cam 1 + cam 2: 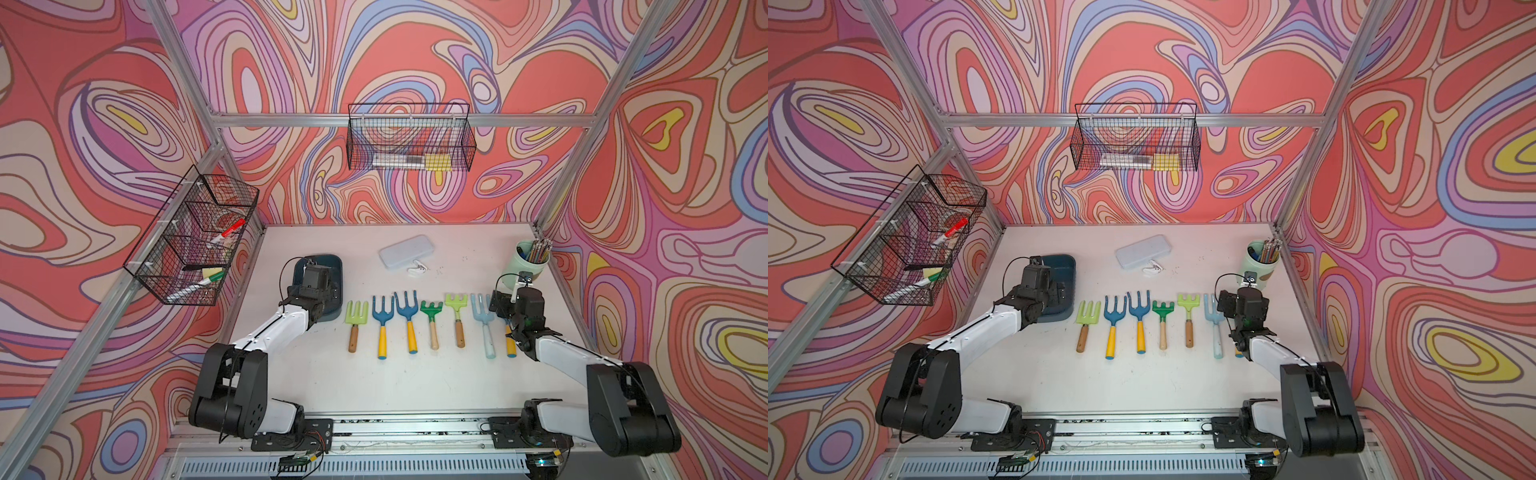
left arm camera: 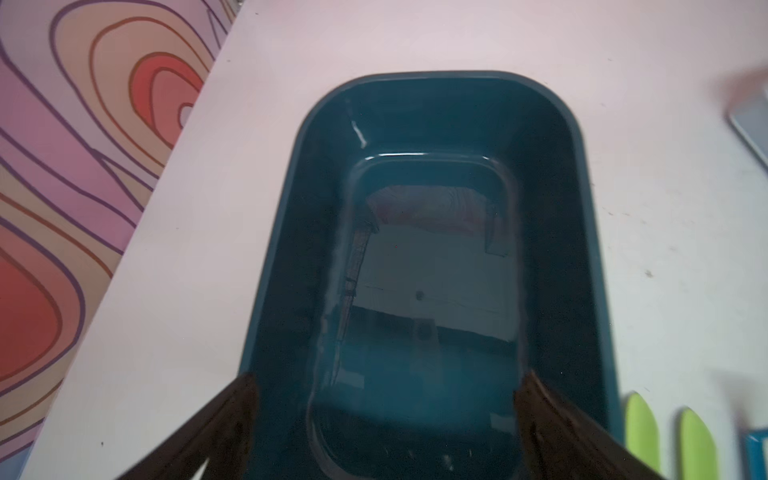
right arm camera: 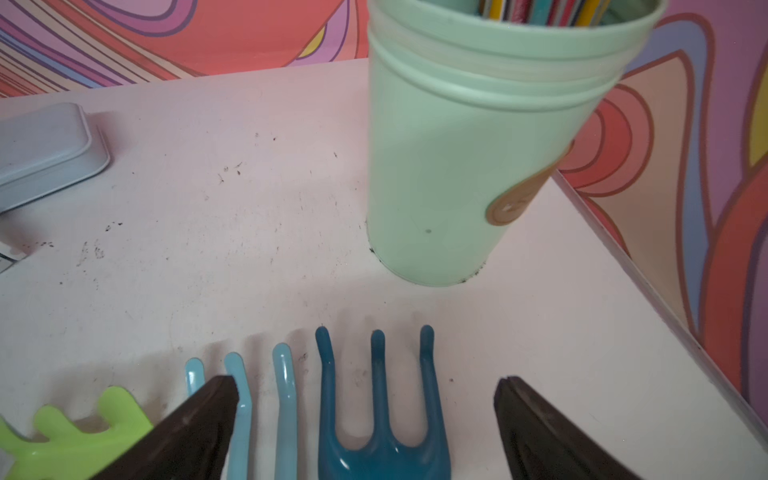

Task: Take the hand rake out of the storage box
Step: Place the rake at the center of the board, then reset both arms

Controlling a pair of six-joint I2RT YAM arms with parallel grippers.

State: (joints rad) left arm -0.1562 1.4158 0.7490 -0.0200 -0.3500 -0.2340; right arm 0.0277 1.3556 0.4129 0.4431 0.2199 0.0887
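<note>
Left end effector (image 2: 388,376) gapes over storage box (image 2: 548,216), we note; right end effector (image 3: 366,380) gapes over dark blue hand rake (image 3: 382,453).

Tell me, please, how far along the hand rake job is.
Done, apparently: the storage box is empty, and hand rakes and forks lie in a row on the table. In hand: nothing; the left hand hangs open over the box, the right hand open over a dark blue fork. Left: seemingly nothing to remove.
</note>
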